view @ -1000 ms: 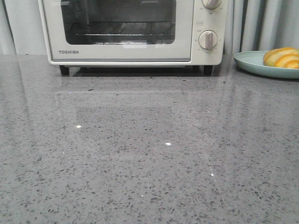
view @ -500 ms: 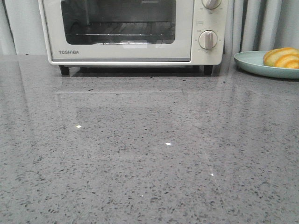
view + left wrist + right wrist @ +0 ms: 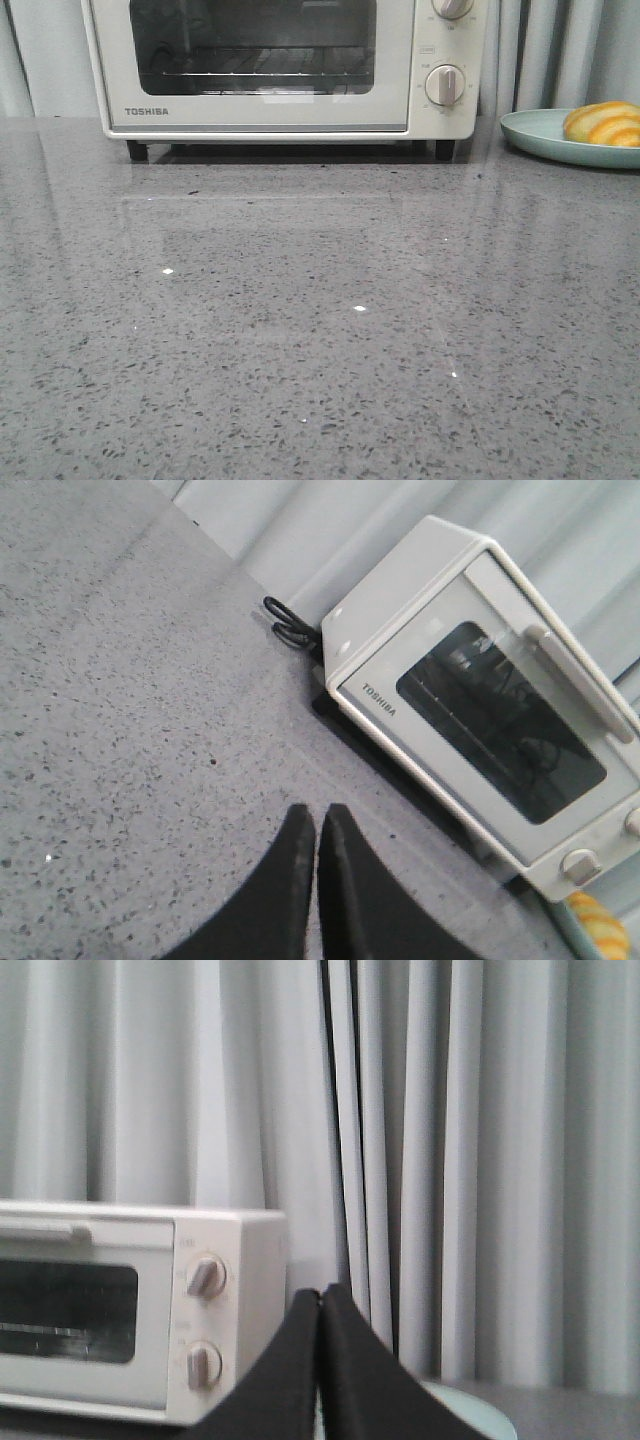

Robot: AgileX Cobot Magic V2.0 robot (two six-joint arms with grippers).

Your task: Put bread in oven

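Spreading across nearly the whole front view, the grey speckled stone countertop [image 3: 320,330] was the largest thing you had before you, glossy enough to carry a faint reflection of the appliance behind it. At your 12 o'clock, at the far edge of that surface, stood the cream-white Toshiba countertop toaster oven [image 3: 280,70], its glass-window door [image 3: 255,45] shut, the wire rack [image 3: 260,75] visible through the pane, and its black feet on the stone. Two round knobs [image 3: 446,85] sat one above the other on its right-hand panel. Behind it hung pale grey pleated curtains [image 3: 570,50].

Over at your 2 o'clock, well apart from the oven, lay the pale green round plate [image 3: 545,135], partly cut off by the frame edge. On that plate rested the golden-orange croissant-shaped bread [image 3: 603,122] with pale cream stripes, so the bread was outside the oven.

From the left wrist camera you could see a black power cord [image 3: 287,623] coiled on the countertop just beside the oven's side wall. The left gripper [image 3: 316,830] hung above bare countertop in front of the oven, its dark fingers pressed together with only a hairline seam between them and nothing held. The right gripper [image 3: 320,1305] was raised, facing the curtains and the knob side of the oven, its fingers likewise pressed together and empty. Neither gripper appeared in the front view.
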